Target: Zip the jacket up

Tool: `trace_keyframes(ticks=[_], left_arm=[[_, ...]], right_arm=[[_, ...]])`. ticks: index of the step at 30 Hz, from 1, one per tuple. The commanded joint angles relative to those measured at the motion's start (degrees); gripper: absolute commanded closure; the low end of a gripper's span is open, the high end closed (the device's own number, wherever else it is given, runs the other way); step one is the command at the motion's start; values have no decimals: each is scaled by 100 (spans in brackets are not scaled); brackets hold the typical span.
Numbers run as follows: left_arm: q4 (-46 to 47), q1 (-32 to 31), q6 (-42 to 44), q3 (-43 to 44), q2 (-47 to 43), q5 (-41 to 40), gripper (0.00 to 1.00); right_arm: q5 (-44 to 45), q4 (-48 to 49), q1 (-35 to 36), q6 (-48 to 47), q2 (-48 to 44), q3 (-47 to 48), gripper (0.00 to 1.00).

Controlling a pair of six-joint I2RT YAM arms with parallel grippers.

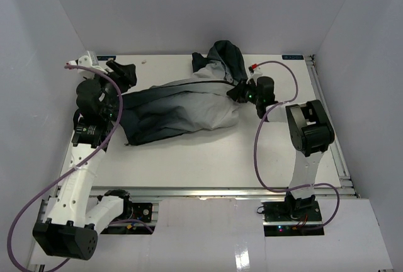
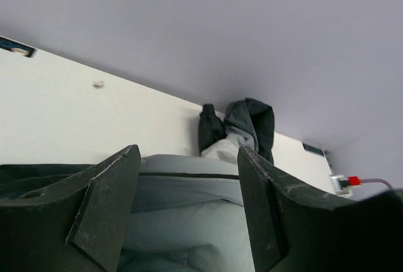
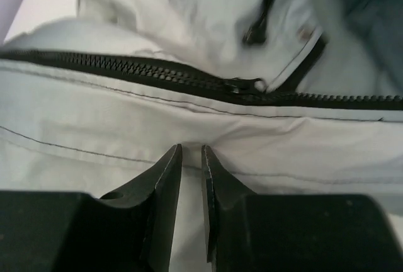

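The jacket (image 1: 182, 105) lies across the white table (image 1: 208, 158), light grey panels up and dark navy at its left end, with the hood (image 1: 223, 58) bunched at the back. My left gripper (image 1: 126, 73) is at the jacket's left end, open, its jaws wide apart over the grey fabric (image 2: 189, 209). My right gripper (image 1: 238, 92) is at the jacket's right side, near the hood. Its jaws are nearly closed and pinch a fold of grey fabric (image 3: 126, 114) just below the black zipper (image 3: 126, 67). The zipper slider (image 3: 242, 85) sits just ahead of the fingertips (image 3: 171, 158).
White enclosure walls close in the table at the back and both sides. A metal rail (image 1: 327, 114) runs along the right edge. The right arm's cable with a red connector (image 1: 254, 67) loops beside the hood. A small speck (image 1: 145, 62) lies at the back left.
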Motion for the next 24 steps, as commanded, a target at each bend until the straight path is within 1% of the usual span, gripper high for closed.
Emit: trace_keyframes(ticks=[1, 3, 4, 5, 6, 7, 9, 11, 13, 14, 15, 16, 18, 20, 22, 24], left_arm=[[99, -40, 253, 39, 438, 1239, 26], [391, -57, 351, -14, 771, 2013, 26], [553, -67, 377, 24, 1047, 2337, 26], [654, -88, 435, 78, 1530, 2847, 26], [691, -133, 488, 148, 1818, 3040, 27], [689, -234, 595, 274, 2109, 3166, 27], [618, -714, 1052, 621, 2757, 3293, 28], [468, -1092, 1605, 1204, 3210, 3288, 28], [97, -1384, 2247, 1566, 3690, 3399, 26], [25, -1486, 2405, 1802, 3880, 3429, 26], [-319, -1572, 2549, 2137, 4082, 3535, 25], [-621, -1630, 2639, 2288, 4271, 3578, 25], [-1209, -1735, 2680, 2717, 4663, 3307, 25], [-1186, -1989, 2614, 2600, 4766, 2998, 24], [-1130, -2232, 2556, 2481, 4838, 2690, 22], [-1138, -2477, 2482, 2438, 4988, 2250, 19]], right_arm=[[603, 690, 665, 189, -424, -1028, 75], [840, 848, 953, 226, -515, -1546, 75], [1002, 1015, 1033, 231, -585, -1713, 75], [1031, 1134, 1079, 292, -628, -1913, 74], [1024, 1324, 1130, 357, -701, -2251, 74], [1027, 1541, 1136, 423, -711, -2277, 74], [1097, 1968, 1238, 479, -907, -2789, 74], [1131, 2271, 1318, 431, -1091, -3049, 74], [1077, 2450, 1349, 348, -1281, -3188, 71], [1074, 2451, 1342, 324, -1318, -3235, 69], [1064, 2382, 1342, 276, -1499, -3262, 66], [1083, 2351, 1347, 221, -1643, -3284, 64], [1206, 2154, 1350, 132, -1986, -3330, 57], [1300, 1973, 1344, 124, -2376, -3363, 51], [1391, 1739, 1339, 135, -2700, -3368, 36], [1627, 1361, 1333, 140, -3059, -3356, 31]])
